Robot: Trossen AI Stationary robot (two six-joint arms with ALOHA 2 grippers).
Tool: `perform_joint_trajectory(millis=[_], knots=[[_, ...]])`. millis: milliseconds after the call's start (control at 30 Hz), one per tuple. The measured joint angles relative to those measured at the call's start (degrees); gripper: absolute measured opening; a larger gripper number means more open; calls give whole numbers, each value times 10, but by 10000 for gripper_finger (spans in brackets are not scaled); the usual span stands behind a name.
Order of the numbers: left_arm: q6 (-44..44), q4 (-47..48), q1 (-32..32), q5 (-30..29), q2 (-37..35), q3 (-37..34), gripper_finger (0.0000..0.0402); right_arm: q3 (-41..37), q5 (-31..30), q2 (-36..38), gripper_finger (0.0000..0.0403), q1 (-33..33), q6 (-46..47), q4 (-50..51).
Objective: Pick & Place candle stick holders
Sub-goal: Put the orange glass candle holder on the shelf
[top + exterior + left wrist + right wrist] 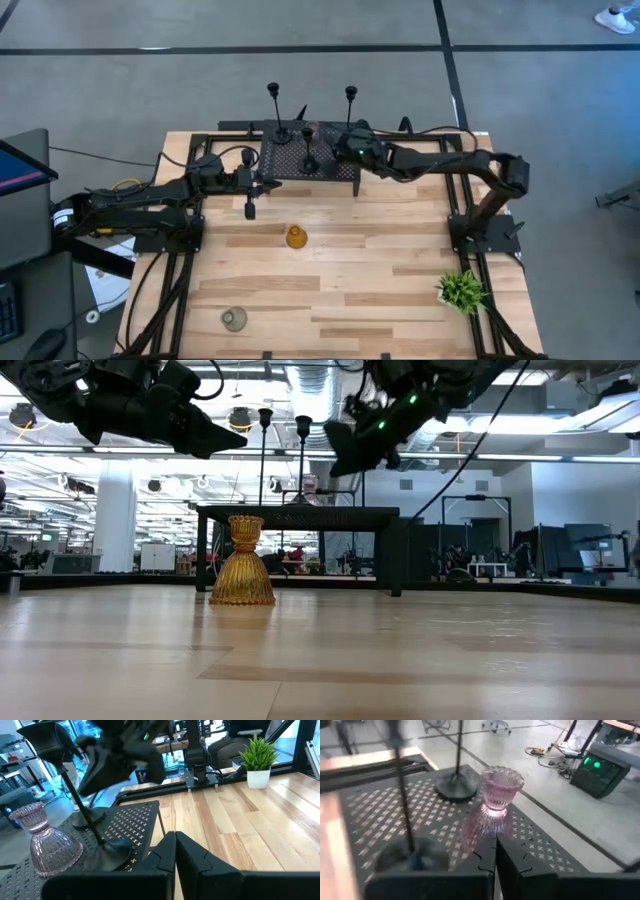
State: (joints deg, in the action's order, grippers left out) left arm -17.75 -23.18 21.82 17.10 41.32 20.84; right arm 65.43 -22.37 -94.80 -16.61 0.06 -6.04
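Three slim black candle stick holders (308,135) stand by their round bases on the black perforated rack (335,168) at the table's far middle. A pink holder (494,805) stands among them, and also shows in the left wrist view (46,840). An amber holder (296,237) stands on the table's middle. A grey-green holder (234,318) stands near the front left. My right gripper (495,845) is shut and empty above the rack, just short of the pink holder. My left gripper (175,842) is shut and empty by the rack's near left corner (262,183).
A small green potted plant (460,290) stands at the table's near right. The arms' black frames (470,230) run along both sides. Bare wood lies between the rack and the front edge, around the amber holder (242,565).
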Motion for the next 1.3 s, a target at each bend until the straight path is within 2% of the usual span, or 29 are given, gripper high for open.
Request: perform_joint_trajectory(millis=[267, 433, 533, 600, 800, 900, 1300], knots=[[0, 0, 0, 0, 0, 0, 8, -12, 0, 73, 0, 59, -6, 141], [0, 0, 0, 0, 0, 0, 8, -72, 1, 103, 0, 102, 5, 131], [0, 0, 0, 0, 0, 0, 8, -128, 12, 125, 0, 122, 23, 85], [0, 0, 0, 0, 0, 0, 8, -171, 47, 137, 0, 134, 24, 27], [0, 0, 0, 0, 0, 0, 8, -310, 205, 132, 0, 163, 15, -256], [0, 0, 0, 0, 0, 0, 8, -349, 223, 95, 0, 170, 15, -367], [0, 0, 0, 0, 0, 0, 8, -354, 224, -31, 0, 174, 15, -411]])
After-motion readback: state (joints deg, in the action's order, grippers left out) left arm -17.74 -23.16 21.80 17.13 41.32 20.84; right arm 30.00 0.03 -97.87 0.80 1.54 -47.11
